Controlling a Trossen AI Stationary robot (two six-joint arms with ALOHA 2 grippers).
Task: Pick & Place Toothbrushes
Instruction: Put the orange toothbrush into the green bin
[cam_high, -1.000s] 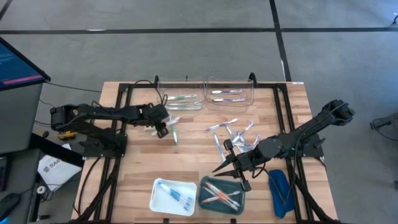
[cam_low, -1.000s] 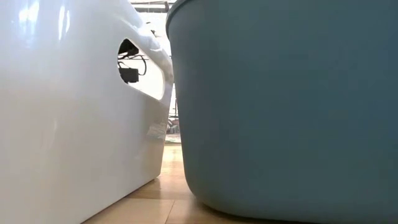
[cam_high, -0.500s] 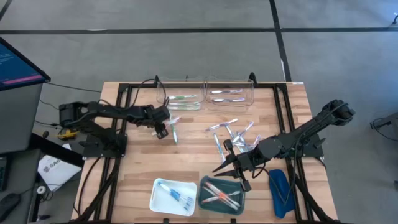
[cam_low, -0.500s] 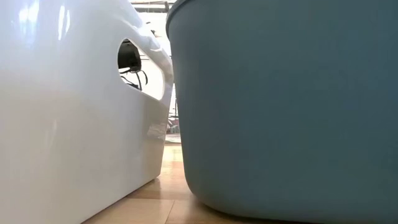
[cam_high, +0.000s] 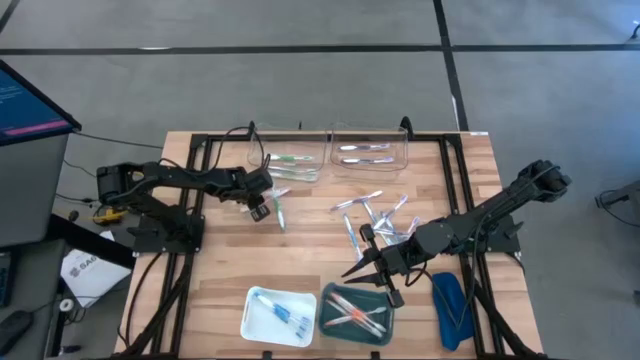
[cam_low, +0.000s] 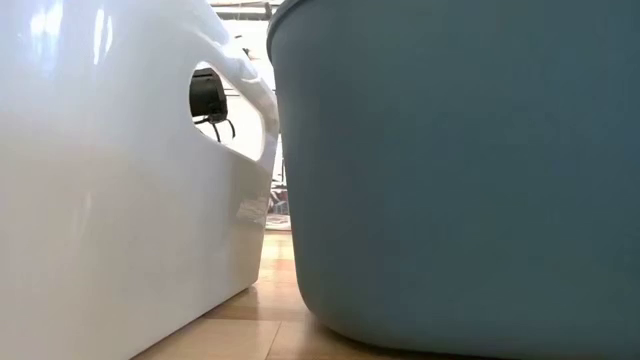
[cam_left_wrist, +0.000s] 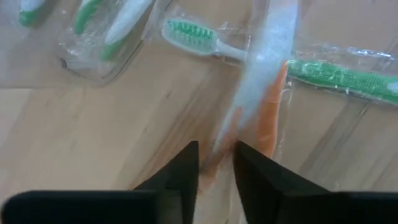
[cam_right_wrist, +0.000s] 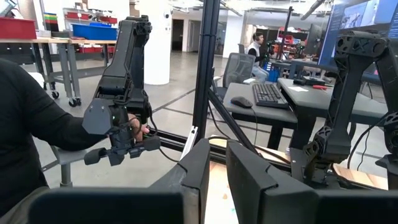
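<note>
Wood-slat table (cam_high: 215, 265) on a grey floor; loose toothbrushes (cam_high: 375, 215) scattered mid-table toward the right, more in the two clear far bins (cam_high: 330, 150) and the white (cam_high: 275, 315) and teal (cam_high: 357, 312) near trays; my left gripper (cam_left_wrist: 214, 165) sits low over an orange brush (cam_left_wrist: 268, 115) beside a green one (cam_left_wrist: 339, 78), fingers narrowly apart, not clamped; my right gripper (cam_high: 375, 275) hangs at the teal tray's far edge, fingers nearly together, holding nothing I can see.

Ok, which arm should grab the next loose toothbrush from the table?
Left, probably. The left claw sits low over an orange clear-wrapped toothbrush on the wooden table, jaws nearly closed around its end. The right claw is lifted over the teal bin, empty.
</note>
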